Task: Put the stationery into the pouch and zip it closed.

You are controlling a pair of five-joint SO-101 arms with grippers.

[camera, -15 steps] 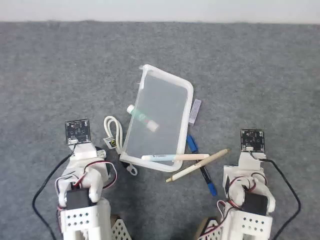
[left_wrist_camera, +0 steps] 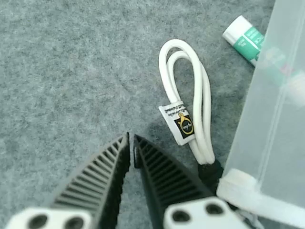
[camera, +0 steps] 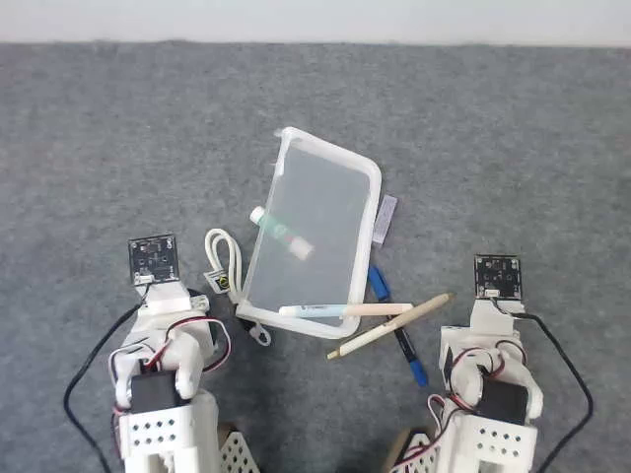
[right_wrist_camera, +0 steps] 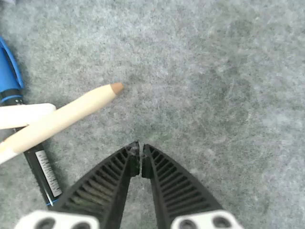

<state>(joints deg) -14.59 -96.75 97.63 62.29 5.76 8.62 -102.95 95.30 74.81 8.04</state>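
Observation:
A translucent white pouch [camera: 315, 229] lies tilted in the middle of the grey carpet, its white cord loop [camera: 223, 260] at its left. A green-labelled glue stick [camera: 281, 232] rests partly under its left edge. A cream pen [camera: 345, 309] lies over its near corner, with a wooden pencil [camera: 390, 326] and a blue pen [camera: 397, 338] crossing to the right. My left gripper [left_wrist_camera: 130, 140] is shut and holds nothing, close to the cord loop [left_wrist_camera: 190, 95] and the pouch's corner [left_wrist_camera: 267, 119]. My right gripper [right_wrist_camera: 139, 147] is shut with nothing in it, just short of the pencil tip [right_wrist_camera: 116, 88].
A small grey eraser-like piece [camera: 386, 219] lies beside the pouch's right edge. Both arm bases [camera: 163, 384] [camera: 490, 389] sit at the near edge. Bare carpet stretches to the far side and both outer sides.

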